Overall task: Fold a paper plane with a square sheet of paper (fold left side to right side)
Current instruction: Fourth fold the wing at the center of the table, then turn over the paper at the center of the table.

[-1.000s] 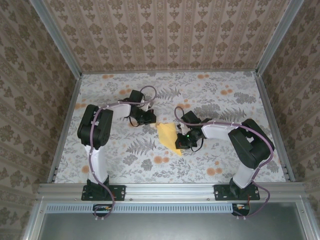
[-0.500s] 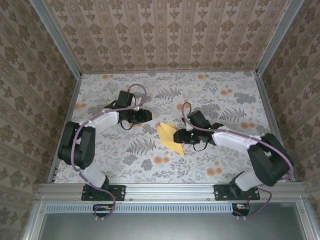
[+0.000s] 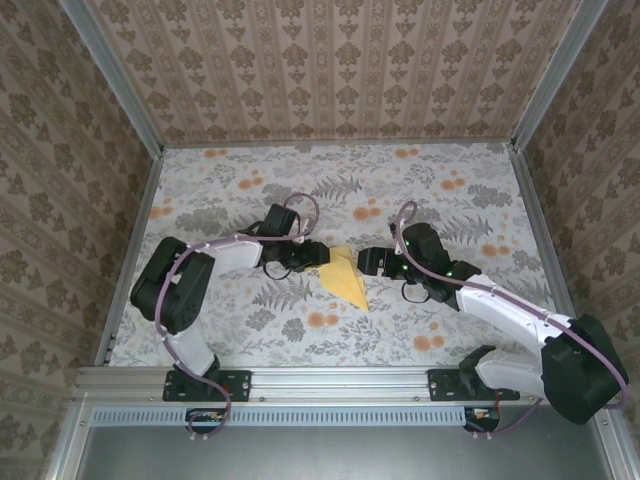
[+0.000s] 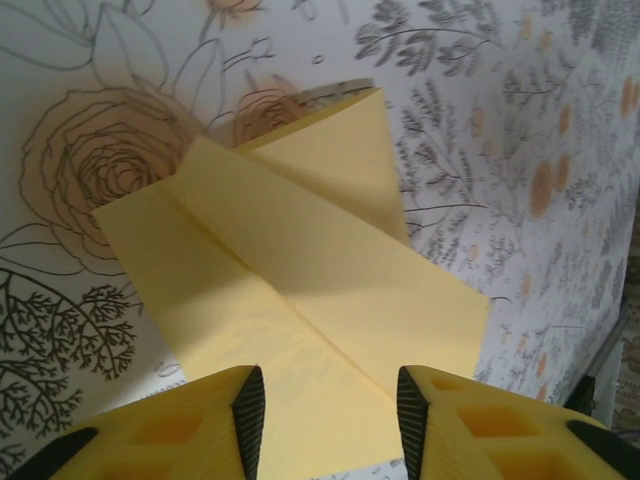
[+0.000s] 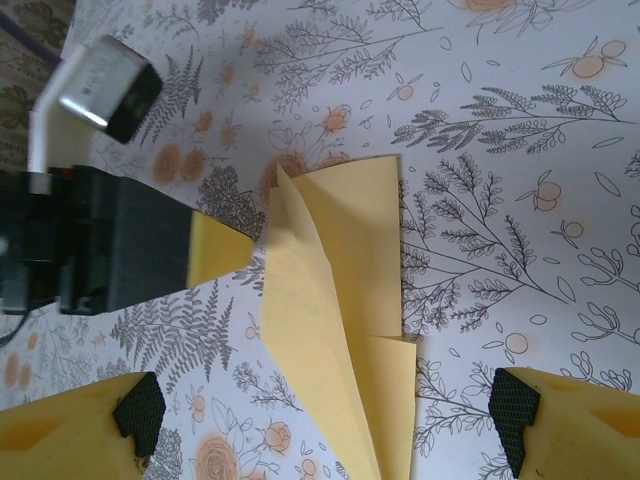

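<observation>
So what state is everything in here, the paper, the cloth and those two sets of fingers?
Paper: folded into a pointed shape, lying loose, not held.
Left fingers: apart, one end of the sheet between them, not pinched.
Right fingers: wide apart, beside the sheet, holding nothing.
Cloth: spread flat under it all.

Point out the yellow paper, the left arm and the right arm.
yellow paper [image 3: 345,278]: top view, middle of the folded sheet.
left arm [image 3: 235,250]: top view, white forearm.
right arm [image 3: 500,310]: top view, white forearm.
</observation>
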`<state>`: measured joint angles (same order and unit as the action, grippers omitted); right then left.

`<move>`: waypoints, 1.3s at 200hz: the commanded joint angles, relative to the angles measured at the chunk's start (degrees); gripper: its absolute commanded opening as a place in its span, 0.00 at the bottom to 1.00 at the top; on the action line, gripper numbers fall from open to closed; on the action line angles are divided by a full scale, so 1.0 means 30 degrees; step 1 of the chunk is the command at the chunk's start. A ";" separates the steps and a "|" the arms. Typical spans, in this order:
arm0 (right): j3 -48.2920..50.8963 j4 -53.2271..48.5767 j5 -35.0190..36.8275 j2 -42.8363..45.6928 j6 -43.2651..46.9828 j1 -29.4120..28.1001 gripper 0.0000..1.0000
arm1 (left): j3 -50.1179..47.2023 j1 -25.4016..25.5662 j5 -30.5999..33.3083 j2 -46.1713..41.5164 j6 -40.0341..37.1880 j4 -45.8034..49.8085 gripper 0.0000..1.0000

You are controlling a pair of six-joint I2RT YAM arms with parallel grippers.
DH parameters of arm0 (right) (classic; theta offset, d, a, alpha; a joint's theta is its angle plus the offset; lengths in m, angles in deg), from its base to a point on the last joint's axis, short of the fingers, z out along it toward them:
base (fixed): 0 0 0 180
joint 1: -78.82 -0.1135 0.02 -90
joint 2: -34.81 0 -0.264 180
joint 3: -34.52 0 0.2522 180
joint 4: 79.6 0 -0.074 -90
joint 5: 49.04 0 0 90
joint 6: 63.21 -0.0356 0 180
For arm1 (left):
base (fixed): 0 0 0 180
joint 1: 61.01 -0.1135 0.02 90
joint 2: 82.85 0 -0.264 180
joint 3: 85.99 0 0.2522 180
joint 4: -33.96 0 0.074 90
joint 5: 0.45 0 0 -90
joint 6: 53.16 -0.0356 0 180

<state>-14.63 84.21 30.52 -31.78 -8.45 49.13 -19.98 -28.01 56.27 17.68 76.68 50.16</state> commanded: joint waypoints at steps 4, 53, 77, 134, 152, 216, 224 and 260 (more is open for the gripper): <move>0.0249 -0.0179 0.0605 0.0859 -0.0279 0.0259 0.88 | 0.1036 0.0335 -0.0203 0.0726 0.0487 -0.0055 0.37; -0.0417 -0.0308 -0.1580 -0.0905 0.0553 0.0462 0.81 | 0.1797 0.0808 -0.0119 0.1871 0.0631 0.0284 0.36; -0.1716 -0.0486 -0.3650 -0.3673 0.1292 0.0493 0.70 | 0.2040 0.0868 -0.0098 0.2135 0.0640 0.0396 0.38; -0.4193 0.0794 -0.5260 -0.8908 0.1860 0.0493 0.62 | 0.2117 0.0897 -0.0011 0.2093 0.0667 0.0503 0.38; -0.4472 0.1072 -0.5384 -0.9774 0.1684 0.0493 0.56 | 0.2091 0.0897 0.0159 0.1896 0.0600 0.0679 0.39; -0.4548 0.0648 -0.4098 -1.0351 0.1768 0.0603 0.08 | 0.1908 0.0831 0.0765 0.1065 0.0440 0.1492 0.44; -0.4487 0.0619 -0.4000 -1.0289 0.1815 0.0639 0.04 | 0.1884 0.0838 0.0787 0.1017 0.0516 0.1559 0.44; -0.4315 0.0469 -0.3787 -0.9943 0.1815 0.0826 0.02 | 0.1950 0.0838 0.0619 0.1304 0.0592 0.1380 0.45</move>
<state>-27.14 86.46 17.93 -62.01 -3.38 51.05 -14.80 -25.46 58.04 22.62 77.88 52.89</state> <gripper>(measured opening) 0.055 0.449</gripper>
